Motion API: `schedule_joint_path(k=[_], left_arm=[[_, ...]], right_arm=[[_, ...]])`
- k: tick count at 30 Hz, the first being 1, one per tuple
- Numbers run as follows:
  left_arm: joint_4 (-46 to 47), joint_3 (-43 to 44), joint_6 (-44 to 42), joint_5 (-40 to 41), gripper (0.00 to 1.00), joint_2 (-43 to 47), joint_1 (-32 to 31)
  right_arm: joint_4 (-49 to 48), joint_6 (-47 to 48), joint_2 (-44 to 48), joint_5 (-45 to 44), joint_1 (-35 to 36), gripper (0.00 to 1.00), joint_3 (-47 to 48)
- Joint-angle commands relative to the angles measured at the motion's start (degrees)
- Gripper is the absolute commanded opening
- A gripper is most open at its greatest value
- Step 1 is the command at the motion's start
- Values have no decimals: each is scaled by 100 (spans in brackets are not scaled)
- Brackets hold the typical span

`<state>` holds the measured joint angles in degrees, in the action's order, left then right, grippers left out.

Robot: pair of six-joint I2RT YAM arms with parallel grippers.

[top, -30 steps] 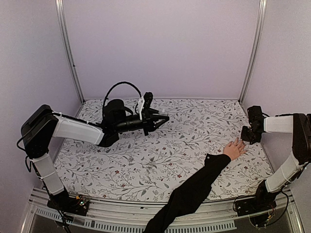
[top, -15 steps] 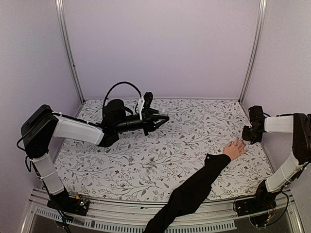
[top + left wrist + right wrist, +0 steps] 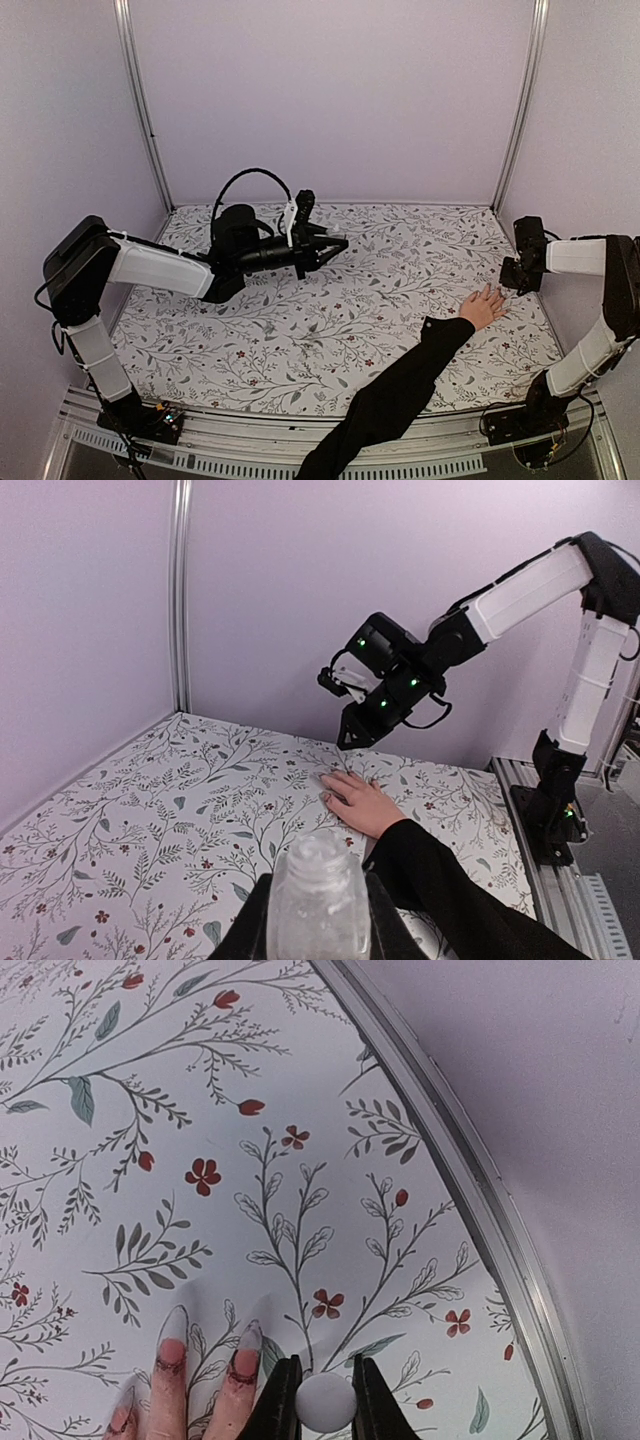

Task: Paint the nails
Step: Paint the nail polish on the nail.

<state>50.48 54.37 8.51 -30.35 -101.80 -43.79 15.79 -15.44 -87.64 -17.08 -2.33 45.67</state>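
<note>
At far left, the left tool [image 3: 335, 243] is pinched on a small translucent bottle [image 3: 318, 895], held upright and well apart from the work. Its part is best done by keeping that bottle level and motionless. Toward the right of the floral surface [image 3: 330, 320], the hand [image 3: 483, 307] lies flat with its fingers spread. Its nails [image 3: 243, 1368] point at the right wall, and at least two of them carry uneven reddish streaks. Farthest right, the right tool [image 3: 326, 1385] grips a white round cap [image 3: 325, 1402] just beside the fingertips. The brush presumably hangs beneath the cap but is hidden. The step in hand looks like stroking a nail, which is far smaller than the tool. It probably calls for a slow, light descent squarely over one nail. The stroke should then be drawn along the finger's length, lifting before the bristles reach skin. Against the earlier frames, the right tool has risen a little and drawn back toward the wall, opening a small gap above the fingertips. The left arm, the bottle and the hand have not shifted.
</note>
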Motion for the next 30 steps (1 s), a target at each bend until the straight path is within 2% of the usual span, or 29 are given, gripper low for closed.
schedule_joint_path(k=[1, 7, 16, 30], left_arm=[[123, -3, 12, 14, 0, 116, 72], [135, -5, 13, 3, 0, 109, 72], [180, -13, 37, 11, 0, 107, 69], [184, -6, 54, 25, 0, 92, 68]], right_arm=[[-132, 43, 407, -124, -31, 0, -17], [-56, 56, 668, 69, -27, 0, -100], [155, -54, 382, 119, 179, 0, -141], [-22, -65, 247, -72, 195, 0, -134]])
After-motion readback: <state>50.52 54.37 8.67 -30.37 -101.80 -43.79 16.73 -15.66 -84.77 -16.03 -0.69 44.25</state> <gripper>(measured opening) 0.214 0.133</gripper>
